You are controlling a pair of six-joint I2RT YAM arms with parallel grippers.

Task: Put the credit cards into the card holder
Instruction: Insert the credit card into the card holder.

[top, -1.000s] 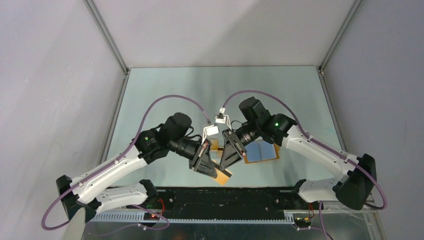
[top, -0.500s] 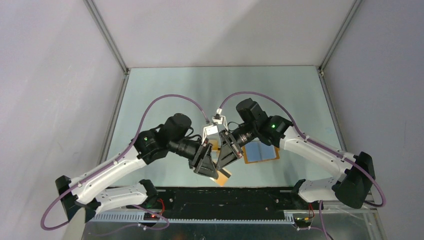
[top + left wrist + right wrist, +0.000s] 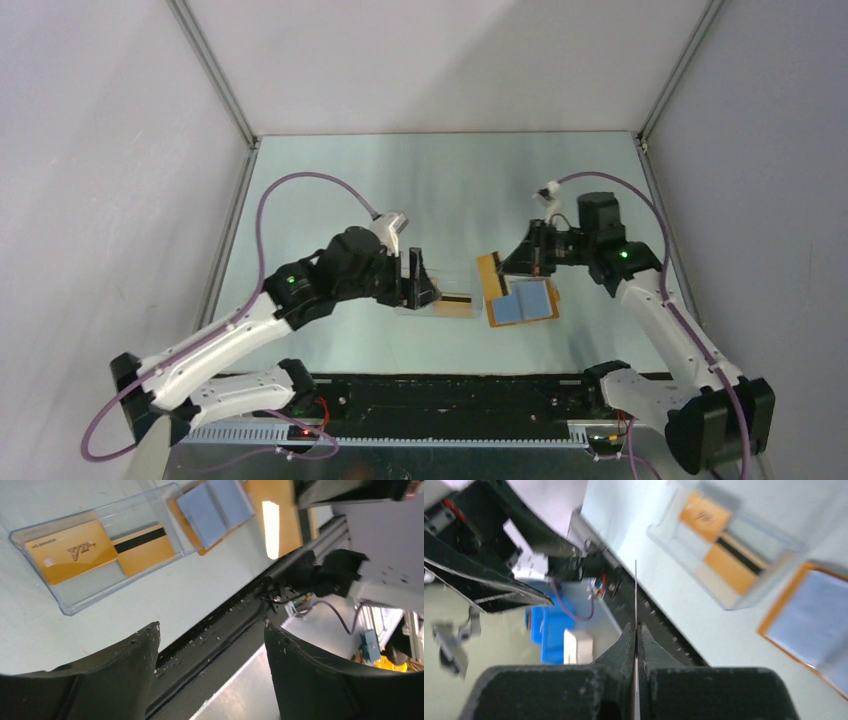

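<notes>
My right gripper [image 3: 507, 267] is shut on one golden credit card [image 3: 488, 272], held on edge just above the left side of the open card holder [image 3: 523, 302]. In the right wrist view that card [image 3: 635, 595] shows as a thin line rising from between the closed jaws [image 3: 637, 628]. The card holder [image 3: 811, 615] lies flat, blue-grey pockets up. Two more credit cards, a VIP one [image 3: 70, 552] and a striped one [image 3: 142, 550], lie in a clear box [image 3: 47, 587]. My left gripper [image 3: 420, 284] hovers over that box, open and empty [image 3: 212, 630].
The clear plastic box [image 3: 437, 303] sits just left of the card holder [image 3: 215, 507]. A black rail [image 3: 450, 390] runs along the table's near edge. Metal posts and grey walls enclose the table on the left, right and back.
The two grippers met over the near middle with a card between them. My left gripper opened and moved toward the back; my right shut on the card and carried it right, over the card holder.
</notes>
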